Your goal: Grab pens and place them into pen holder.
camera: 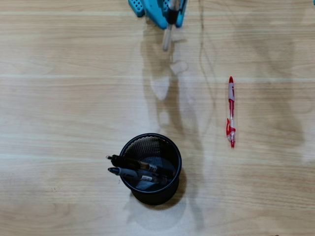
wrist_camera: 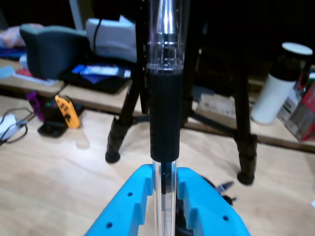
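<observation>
Overhead view: the blue gripper [camera: 167,19] sits at the far edge of the worktop, pinching a clear pen [camera: 168,38] whose free end points toward the near edge. A black mesh pen holder [camera: 170,189] stands near the near edge, slightly left of centre; two dark pens [camera: 140,169] lean inside it, their tips projecting over its left rim. A red pen [camera: 231,112] lies flat toward the right edge, well apart from the holder and not yet collected.

Wrist view: the blue fingers [wrist_camera: 135,204] press together on the clear pen's transparent barrel [wrist_camera: 164,206], just beside its black rubber grip [wrist_camera: 165,115]. The pen is probably light and rigid; its smooth barrel may slip or swing, so the rubber sleeve looks the surer hold.
</observation>
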Controlling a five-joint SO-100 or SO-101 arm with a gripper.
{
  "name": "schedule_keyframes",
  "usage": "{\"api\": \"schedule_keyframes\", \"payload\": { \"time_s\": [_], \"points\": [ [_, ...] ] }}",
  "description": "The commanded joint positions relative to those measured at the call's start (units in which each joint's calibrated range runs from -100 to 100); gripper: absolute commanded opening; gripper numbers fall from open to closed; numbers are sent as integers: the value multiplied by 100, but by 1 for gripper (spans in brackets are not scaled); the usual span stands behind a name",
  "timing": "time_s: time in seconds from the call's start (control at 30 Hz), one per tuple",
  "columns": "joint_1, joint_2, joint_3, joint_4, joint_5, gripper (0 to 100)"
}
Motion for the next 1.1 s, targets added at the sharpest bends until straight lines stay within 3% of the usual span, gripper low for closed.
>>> {"api": "schedule_keyframes", "payload": {
  "time_s": [0.0, 0.2, 0.43, 1.07],
  "points": [
    [75, -193, 903, -1732, -8, 2],
    [211, -84, 2237, -3962, -3, 2],
    [474, 1176, 2173, -5219, -8, 2],
    [828, 4502, -512, -5615, -13, 2]
  ]
}}
